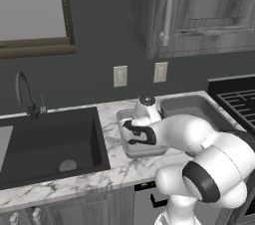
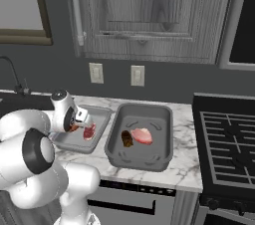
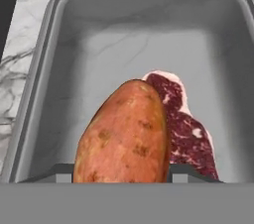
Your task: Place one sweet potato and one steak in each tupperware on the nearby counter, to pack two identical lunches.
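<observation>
Right tray: the deep grey rectangular tupperware (image 2: 142,139) nearer the black stove (image 2: 229,144) already holds a dark brown sweet potato (image 2: 127,138) and a pale-marbled red steak (image 2: 142,136) — I judge this lunch packed.
Left tray: the shallower, lighter grey tray (image 3: 59,69) holds a flat red marbled steak (image 3: 186,134).
My pincer: my gripper (image 3: 121,178) is closed around the orange-red oval sweet potato (image 3: 124,139), held over the left tray, beside that steak.
Remaining: release this potato into the left tray — then, in my judgement, both lunches match.
View differences: the hand view shows my grip; the right base view shows the packed tray; the left base view shows the black sink basin (image 1: 50,144) in the white marble counter (image 1: 114,169).
</observation>
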